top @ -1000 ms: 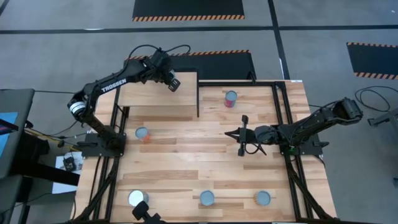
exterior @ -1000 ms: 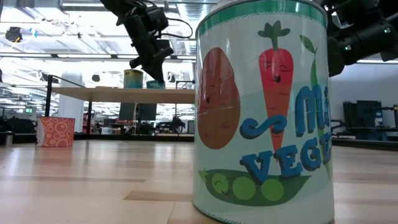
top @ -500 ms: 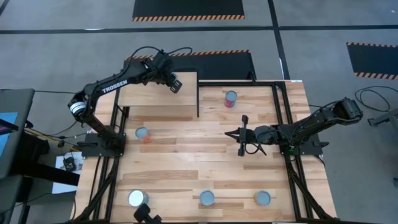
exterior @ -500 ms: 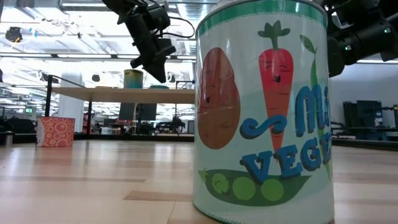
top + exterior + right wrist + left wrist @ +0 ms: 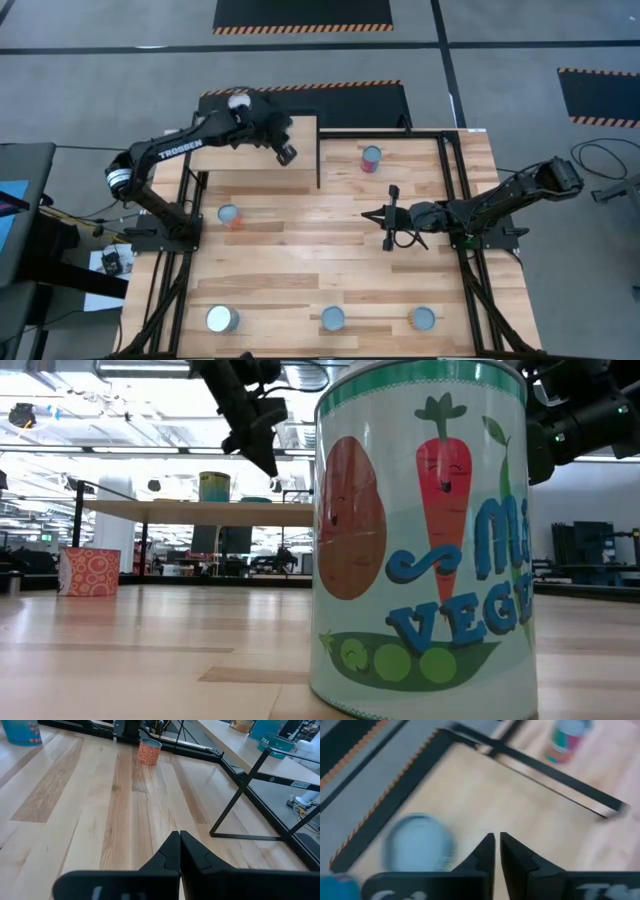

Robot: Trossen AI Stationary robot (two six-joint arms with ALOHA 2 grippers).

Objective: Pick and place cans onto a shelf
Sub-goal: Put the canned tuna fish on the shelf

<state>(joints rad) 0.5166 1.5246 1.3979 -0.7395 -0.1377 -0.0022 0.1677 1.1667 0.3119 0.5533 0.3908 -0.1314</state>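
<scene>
High view: left pincer (image 5: 287, 155) over shelf (image 5: 250, 160) right edge, empty-handed.

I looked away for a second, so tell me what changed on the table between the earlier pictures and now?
The left pincer rose and shifted along the shelf, leaving a can uncovered at its back edge. The right pincer, shut over the table's middle, and the loose cans stayed put.

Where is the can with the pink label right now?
In the high view the pink-labelled can stands on the table at its far side, right of the shelf, alone, with the waiting right arm's gripper nearer the camera's bottom edge.
</scene>
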